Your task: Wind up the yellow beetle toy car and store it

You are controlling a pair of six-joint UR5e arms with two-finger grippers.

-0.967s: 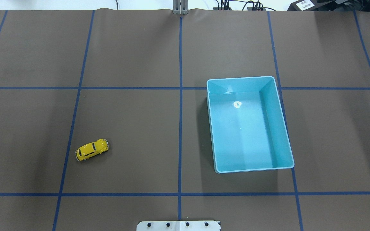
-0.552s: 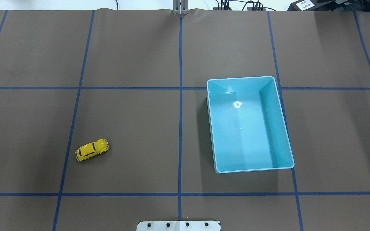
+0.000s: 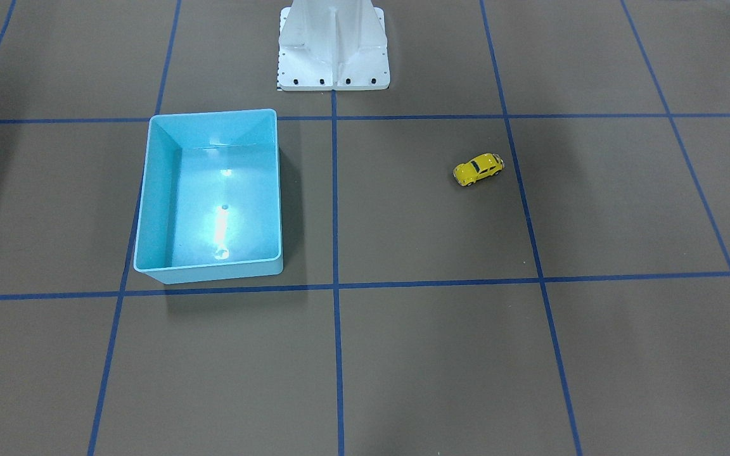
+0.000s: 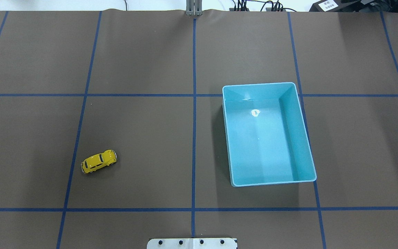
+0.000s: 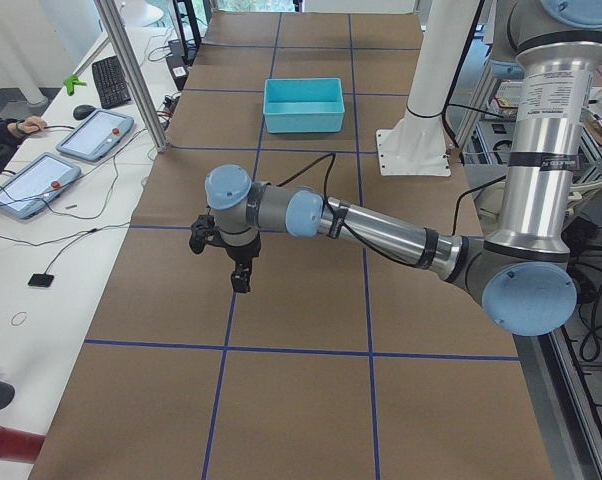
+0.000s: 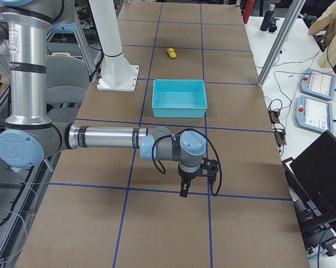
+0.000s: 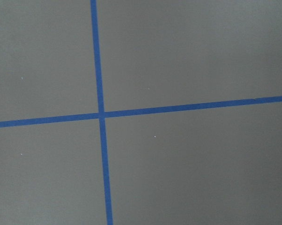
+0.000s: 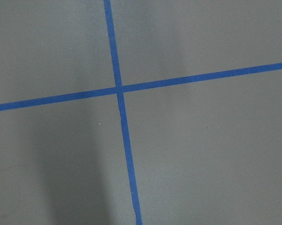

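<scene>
The yellow beetle toy car (image 4: pixel 98 161) stands on its wheels on the brown table, left of the centre line; it also shows in the front view (image 3: pixel 479 168) and far off in the right side view (image 6: pixel 171 52). The blue bin (image 4: pixel 268 135) sits empty right of centre. My left gripper (image 5: pixel 239 278) hangs over the table's left end, far from the car. My right gripper (image 6: pixel 183 188) hangs over the right end, beyond the bin. Both show only in the side views, and both are open. The wrist views show only bare table and blue tape.
Blue tape lines (image 4: pixel 194 103) divide the brown table cover into squares. The white robot base (image 3: pixel 333 47) stands at the table's near edge. Tablets and a keyboard (image 5: pixel 86 135) lie on a side bench, and a metal post (image 5: pixel 131 75) stands by the table.
</scene>
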